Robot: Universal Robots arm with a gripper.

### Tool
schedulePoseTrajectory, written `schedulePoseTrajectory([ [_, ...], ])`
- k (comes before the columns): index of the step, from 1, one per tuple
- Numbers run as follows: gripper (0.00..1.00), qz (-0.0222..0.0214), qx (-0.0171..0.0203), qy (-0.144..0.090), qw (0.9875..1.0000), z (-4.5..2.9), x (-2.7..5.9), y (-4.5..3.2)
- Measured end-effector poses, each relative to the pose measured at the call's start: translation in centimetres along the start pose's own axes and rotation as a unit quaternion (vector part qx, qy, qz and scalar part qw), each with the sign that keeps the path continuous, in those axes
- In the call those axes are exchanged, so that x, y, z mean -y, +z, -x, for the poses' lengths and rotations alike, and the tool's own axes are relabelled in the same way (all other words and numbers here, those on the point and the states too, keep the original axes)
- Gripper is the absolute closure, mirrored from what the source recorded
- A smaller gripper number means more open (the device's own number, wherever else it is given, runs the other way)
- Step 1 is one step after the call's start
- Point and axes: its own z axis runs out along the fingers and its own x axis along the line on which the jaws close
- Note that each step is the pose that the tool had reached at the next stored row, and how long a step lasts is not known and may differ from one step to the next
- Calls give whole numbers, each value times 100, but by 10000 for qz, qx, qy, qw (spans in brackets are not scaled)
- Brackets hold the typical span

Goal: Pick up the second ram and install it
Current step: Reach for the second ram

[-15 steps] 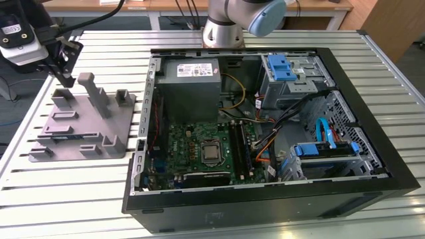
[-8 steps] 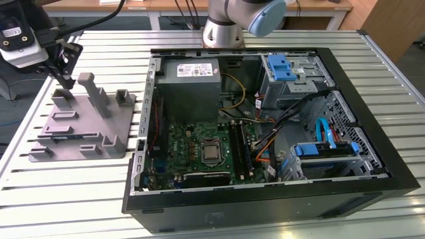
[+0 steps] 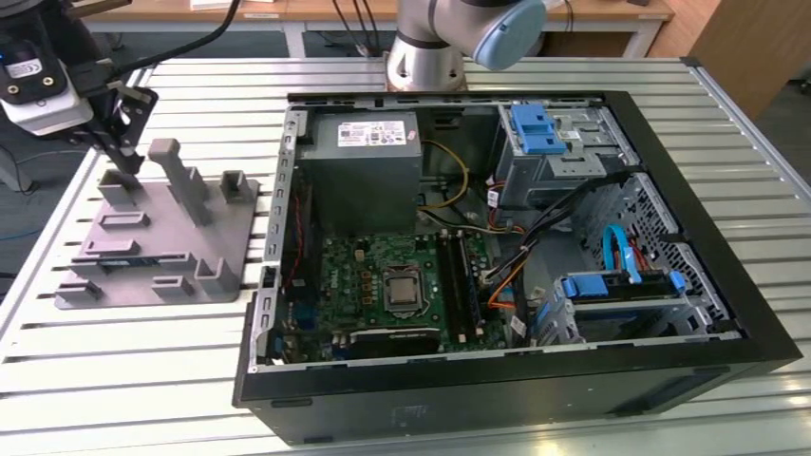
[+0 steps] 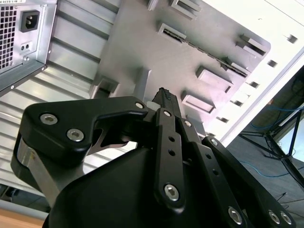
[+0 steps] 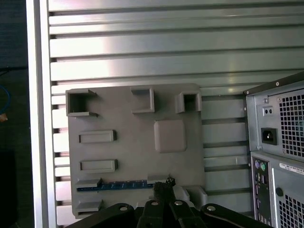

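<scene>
On the slatted worktop [image 3: 127, 380], beside the open computer case [image 3: 507, 237], the grey holder plate [image 3: 165, 247] sits beneath the hovering end effector [image 3: 131, 166], closed and empty, and carries the second ram [image 5: 111, 185] edge-on in a slot.

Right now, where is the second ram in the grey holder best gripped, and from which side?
Probably across the flat faces of the second ram, near mid-length, coming down from above the holder plate. It stands on edge between end blocks, so just its thin top edge is exposed.
</scene>
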Motion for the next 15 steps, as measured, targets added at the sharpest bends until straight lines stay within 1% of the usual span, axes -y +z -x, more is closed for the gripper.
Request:
schedulePoseTrajectory([
  [9, 90, 0, 0, 0, 10000, -18, 13, 50],
  [15, 90, 0, 0, 0, 10000, -25, 30, 103],
])
